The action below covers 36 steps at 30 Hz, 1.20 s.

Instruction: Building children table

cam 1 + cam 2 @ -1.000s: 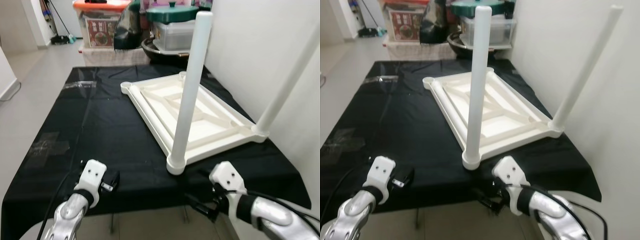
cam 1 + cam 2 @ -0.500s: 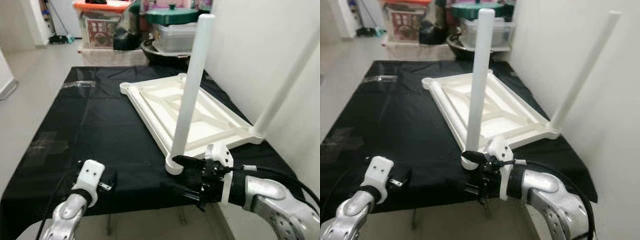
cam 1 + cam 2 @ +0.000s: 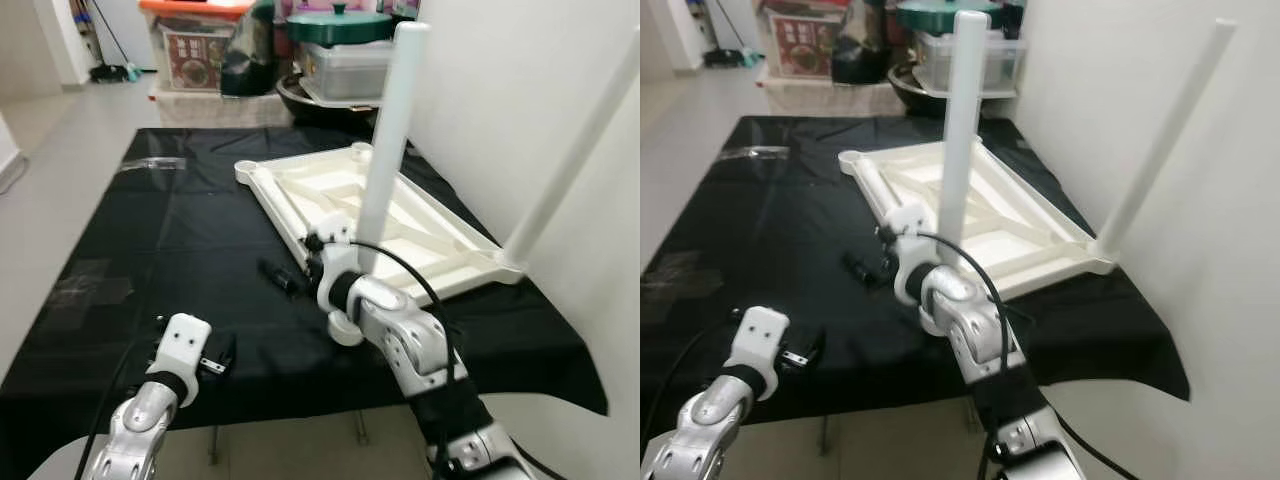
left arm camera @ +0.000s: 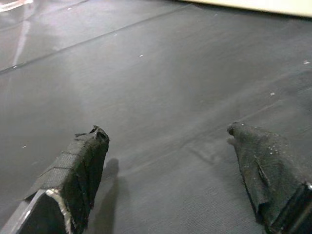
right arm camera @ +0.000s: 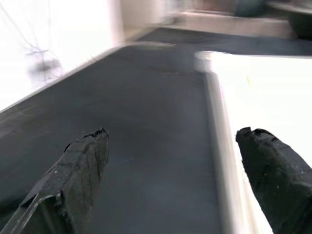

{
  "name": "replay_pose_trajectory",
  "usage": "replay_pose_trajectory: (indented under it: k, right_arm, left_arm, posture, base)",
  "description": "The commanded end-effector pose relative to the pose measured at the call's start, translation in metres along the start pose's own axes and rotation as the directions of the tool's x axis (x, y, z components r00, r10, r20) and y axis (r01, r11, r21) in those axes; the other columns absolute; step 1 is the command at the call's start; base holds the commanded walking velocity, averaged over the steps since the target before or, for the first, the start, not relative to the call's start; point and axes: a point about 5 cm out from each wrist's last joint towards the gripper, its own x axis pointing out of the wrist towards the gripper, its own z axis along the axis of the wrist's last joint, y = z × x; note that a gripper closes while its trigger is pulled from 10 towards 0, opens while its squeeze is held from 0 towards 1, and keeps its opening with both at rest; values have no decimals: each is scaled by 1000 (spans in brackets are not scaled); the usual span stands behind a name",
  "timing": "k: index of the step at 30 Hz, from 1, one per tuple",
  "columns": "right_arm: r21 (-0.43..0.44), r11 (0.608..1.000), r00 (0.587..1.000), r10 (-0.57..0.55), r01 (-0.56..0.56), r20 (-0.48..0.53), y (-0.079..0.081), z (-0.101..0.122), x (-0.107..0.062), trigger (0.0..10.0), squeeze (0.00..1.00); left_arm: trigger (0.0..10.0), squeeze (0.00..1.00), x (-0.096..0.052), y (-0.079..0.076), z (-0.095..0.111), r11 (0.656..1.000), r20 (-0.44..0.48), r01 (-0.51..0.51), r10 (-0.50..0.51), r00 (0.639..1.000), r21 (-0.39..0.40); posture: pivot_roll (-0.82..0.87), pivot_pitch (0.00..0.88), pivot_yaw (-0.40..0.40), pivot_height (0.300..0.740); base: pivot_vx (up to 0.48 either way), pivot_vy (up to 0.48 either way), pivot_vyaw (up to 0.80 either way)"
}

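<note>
Black-draped work table [image 3: 150, 250], white children's tabletop [image 3: 400, 225] lying upside down toward its right side with two legs [image 3: 388, 150] upright, right gripper [image 3: 292, 275] spread wide, empty, beside tabletop edge, left gripper [image 4: 170, 170] spread wide, empty, over near cloth.

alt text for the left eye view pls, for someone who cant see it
The right gripper reaches over a black-covered table, open, beside an upside-down white tabletop with two legs standing up. The left gripper rests at the near edge.

I see the right gripper [image 3: 285, 277] over the black cloth [image 3: 180, 250], beside the upturned tabletop's [image 3: 400, 225] near-corner leg [image 3: 385, 150].
</note>
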Motion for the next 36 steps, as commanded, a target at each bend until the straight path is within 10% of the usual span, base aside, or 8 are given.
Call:
replay_pose_trajectory:
  k: [1, 9, 15, 19, 25, 29, 33, 36]
  right_arm:
    - [60, 947, 948, -311, 315, -65, -45, -13, -5, 10000, 0]
    - [98, 749, 754, -657, 655, -10, -99, -7, -38, 10000, 0]
    - [54, 747, 746, -665, 663, 33, -140, -11, -60, 10000, 0]
    - [-29, 825, 824, -559, 564, 94, -150, -4, -57, 10000, 0]
    - [-117, 822, 830, -548, 557, 104, -156, -4, -55, 10000, 0]
    - [-169, 860, 876, -476, 482, 79, -146, -18, -48, 10000, 0]
    - [-161, 983, 995, -73, 83, 62, -79, -28, -29, 10000, 0]
    - [-179, 953, 966, 256, -244, 46, -30, -32, -24, 10000, 0]
  left_arm:
    - [10000, 0, 0, -3, -7, 1000, -39, 4, -4, 999, -6]
    - [10000, 0, -2, -4, -9, 1000, -44, 9, -9, 999, -8]
    - [10000, 0, -1, -7, -11, 1000, -48, 19, -20, 999, -10]
    - [10000, 0, 2, -9, -9, 999, -46, 34, -34, 998, -7]
    - [10000, 0, 3, -4, -8, 1000, -46, 22, -22, 999, 2]
    - [10000, 0, -2, 1, -10, 1000, -51, 0, 1, 999, 5]
    - [10000, 0, -3, 7, -3, 999, -21, -36, 37, 999, 5]
    - [10000, 0, -1, 19, 10, 997, 33, -75, 75, 997, -2]
  posture:
    - [117, 0, -99, 740]
    - [102, 0, -89, 740]
    - [80, 0, -75, 740]
    - [67, 0, -61, 740]
    - [97, 0, -80, 740]
    - [113, 0, -82, 740]
    - [131, 0, -81, 740]
    - [147, 0, -84, 740]
  base:
    - [0, 0, 0]
    - [0, 0, 0]
    - [0, 0, 0]
    - [0, 0, 0]
    - [0, 0, 0]
    - [0, 0, 0]
    - [0, 0, 0]
    - [0, 0, 0]
